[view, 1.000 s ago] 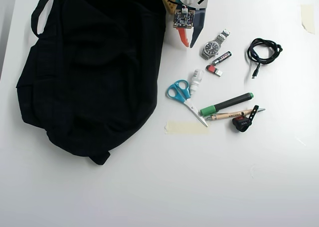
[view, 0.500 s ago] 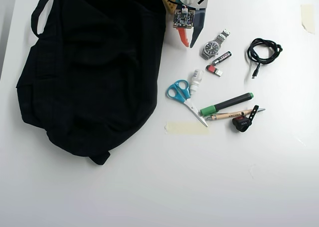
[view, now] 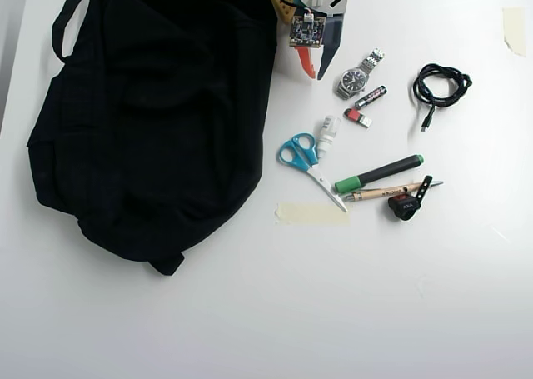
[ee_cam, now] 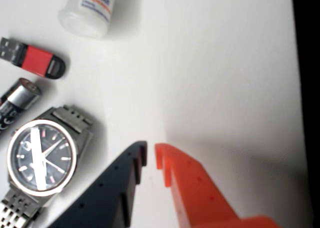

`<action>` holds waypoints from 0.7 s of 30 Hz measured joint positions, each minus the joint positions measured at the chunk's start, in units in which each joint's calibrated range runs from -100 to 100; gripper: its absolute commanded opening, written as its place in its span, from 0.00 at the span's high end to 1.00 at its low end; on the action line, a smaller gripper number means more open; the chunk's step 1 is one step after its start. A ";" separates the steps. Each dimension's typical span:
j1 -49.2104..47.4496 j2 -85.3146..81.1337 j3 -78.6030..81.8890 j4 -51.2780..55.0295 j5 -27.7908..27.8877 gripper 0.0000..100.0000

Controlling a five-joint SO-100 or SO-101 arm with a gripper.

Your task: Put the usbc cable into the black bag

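Note:
The usbc cable (view: 441,85) lies in a loose black coil on the white table at the upper right of the overhead view, its plug end trailing toward the bottom of the picture. The black bag (view: 158,121) sprawls over the left half, strap at top left; its edge shows as a dark strip (ee_cam: 307,87) in the wrist view. My gripper (view: 316,74) hangs at the top centre between bag and watch, far left of the cable. Its orange and dark fingers are shut with nothing between them, as the gripper (ee_cam: 151,155) also shows in the wrist view. The cable is out of the wrist view.
A steel watch (view: 355,80) lies just right of the gripper, with a battery (view: 371,96), red USB stick (view: 358,117) and white bottle (view: 328,134) nearby. Blue scissors (view: 304,158), a green-black marker (view: 379,173), a pen (view: 391,191) and tape (view: 312,213) sit lower.

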 measured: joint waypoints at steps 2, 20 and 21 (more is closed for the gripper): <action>-0.07 0.00 -0.09 -0.94 0.00 0.97; -9.32 0.00 -6.06 -33.49 -0.10 0.97; -11.23 0.00 -6.14 -33.75 0.00 0.97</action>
